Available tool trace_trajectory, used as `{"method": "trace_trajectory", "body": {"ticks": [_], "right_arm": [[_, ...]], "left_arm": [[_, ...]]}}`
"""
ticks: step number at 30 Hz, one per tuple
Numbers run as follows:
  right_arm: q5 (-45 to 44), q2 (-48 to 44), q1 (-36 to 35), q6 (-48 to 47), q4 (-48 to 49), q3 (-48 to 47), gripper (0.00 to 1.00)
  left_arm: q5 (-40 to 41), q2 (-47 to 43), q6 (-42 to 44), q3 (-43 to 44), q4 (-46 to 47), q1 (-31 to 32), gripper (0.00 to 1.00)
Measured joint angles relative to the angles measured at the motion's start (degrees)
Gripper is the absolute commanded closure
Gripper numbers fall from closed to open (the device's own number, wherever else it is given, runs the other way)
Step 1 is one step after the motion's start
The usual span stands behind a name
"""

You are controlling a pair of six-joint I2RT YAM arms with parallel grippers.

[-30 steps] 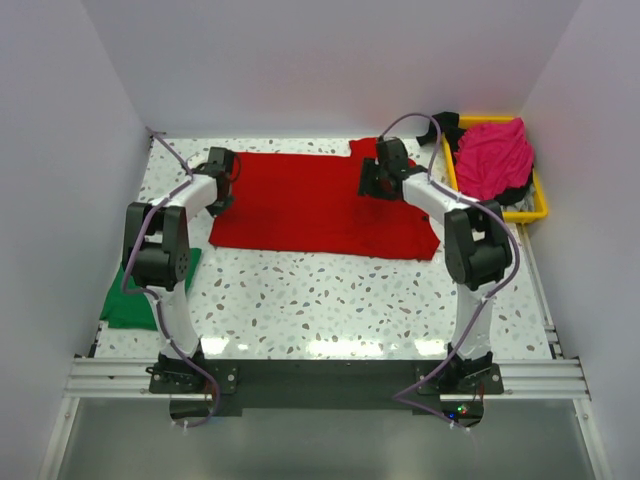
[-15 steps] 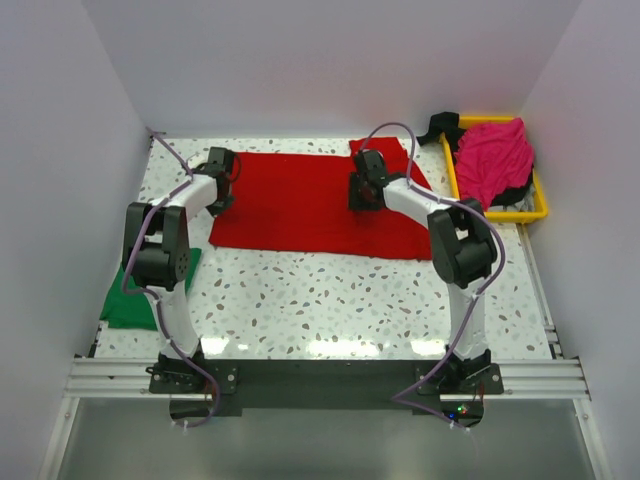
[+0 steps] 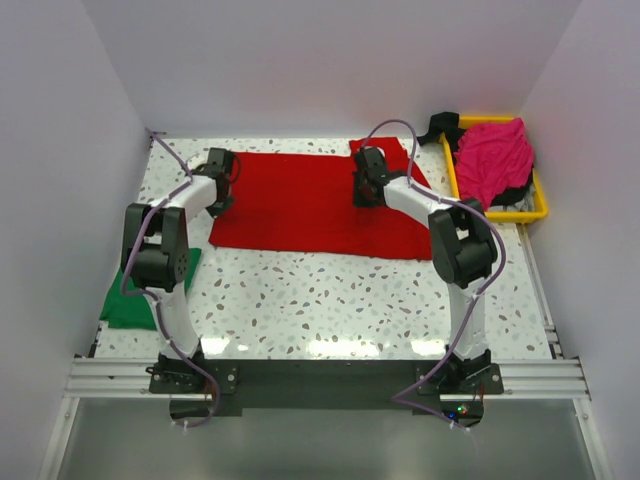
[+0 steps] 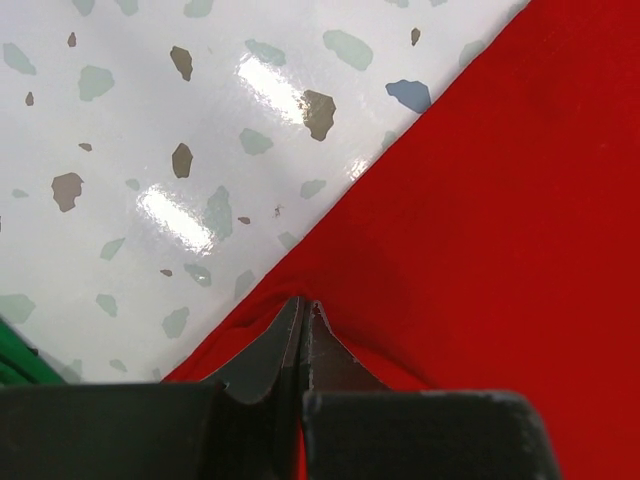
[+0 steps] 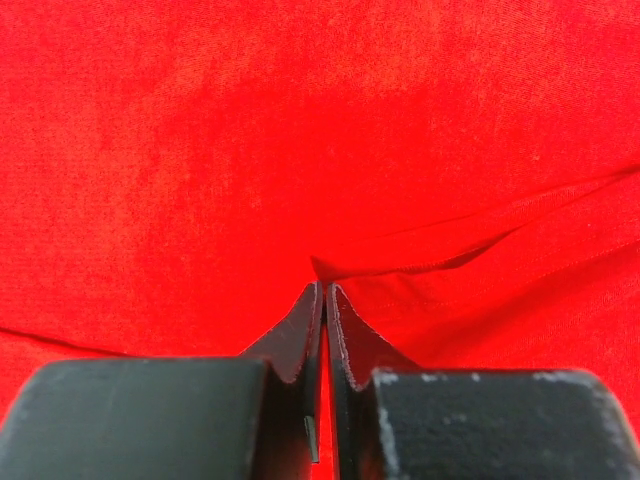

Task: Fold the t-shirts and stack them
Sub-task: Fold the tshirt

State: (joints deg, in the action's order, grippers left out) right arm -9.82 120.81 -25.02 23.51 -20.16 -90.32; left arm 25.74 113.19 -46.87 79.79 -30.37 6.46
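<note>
The red shirt (image 3: 300, 205) lies flat, its long axis running left to right between the grippers. The left gripper (image 4: 302, 312) pinches its left edge at the fingertips. The right gripper (image 5: 325, 292) clamps a hem fold.

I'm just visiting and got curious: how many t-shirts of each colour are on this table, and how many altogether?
red t-shirt: 1
green t-shirt: 1
magenta-pink t-shirt: 1
Total: 3
The dark cloth at the yellow tray is too hidden to count.
</note>
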Motion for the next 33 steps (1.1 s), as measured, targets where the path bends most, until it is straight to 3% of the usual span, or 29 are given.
{"method": "trace_trajectory", "body": {"ticks": [33], "right_arm": [[-8.76, -6.01, 0.04, 0.31, 0.5, 1.99, 0.98]], "left_arm": [[0.04, -2.89, 0.0, 0.0, 0.02, -0.13, 1.0]]}}
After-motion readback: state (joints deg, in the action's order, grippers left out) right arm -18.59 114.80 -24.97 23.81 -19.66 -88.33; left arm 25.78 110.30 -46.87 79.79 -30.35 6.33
